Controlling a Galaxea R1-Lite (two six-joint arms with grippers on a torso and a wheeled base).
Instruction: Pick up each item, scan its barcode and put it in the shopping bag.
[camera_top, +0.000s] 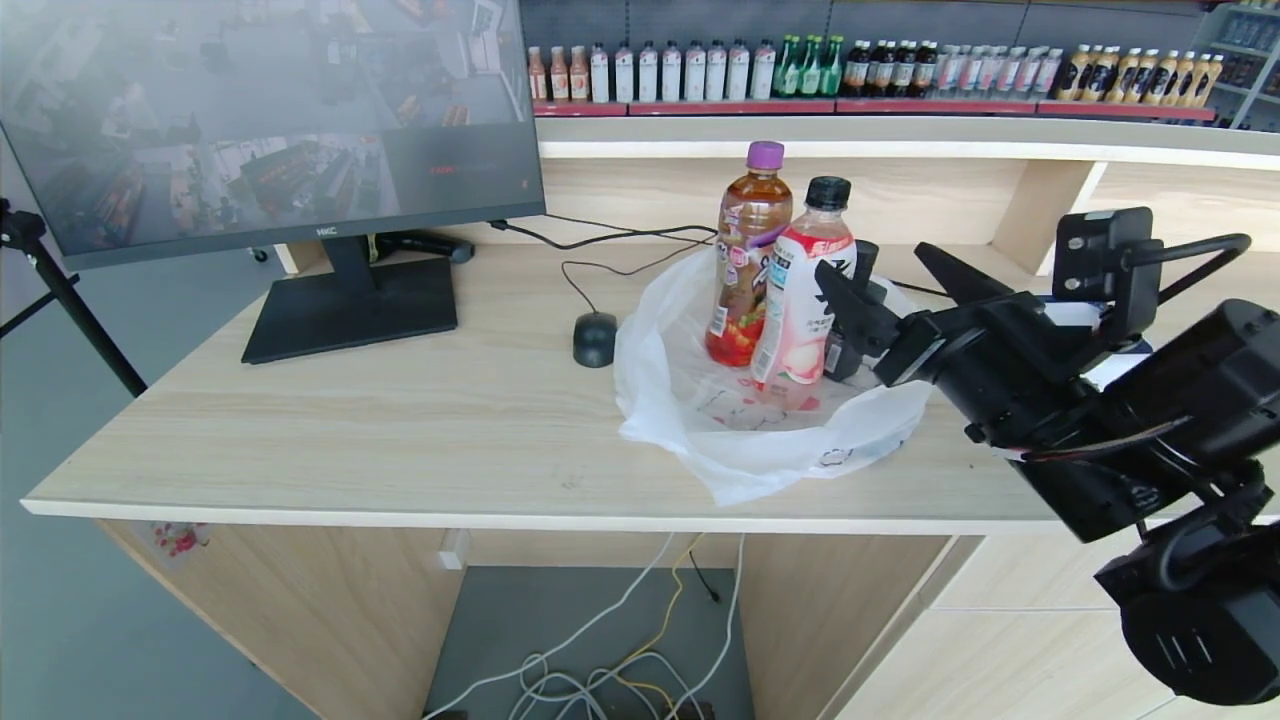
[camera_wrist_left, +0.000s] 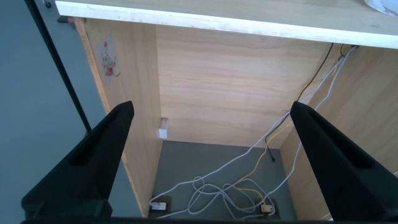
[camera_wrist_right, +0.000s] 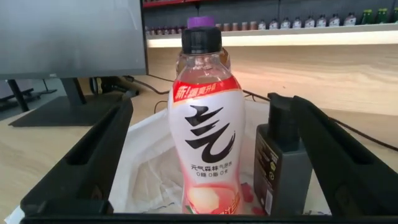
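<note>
My right wrist camera showed my right gripper spread wide around the pink bottle, not touching it. The bottle stood in the bag beside a black container. The head camera added the tea bottle. My left gripper hung open below the table edge.

From the right wrist, you can see just the purple cap and a bit of the shoulders of the brown bottle. The pink bottle stands in front and hides the rest. The picture's lower edge cuts off the bottom of the pink bottle and of the black container beside it. From the head, the right gripper covers most of that container. The monitor is cut off at the top and left. The shelf bottles are too small to tell apart.
</note>
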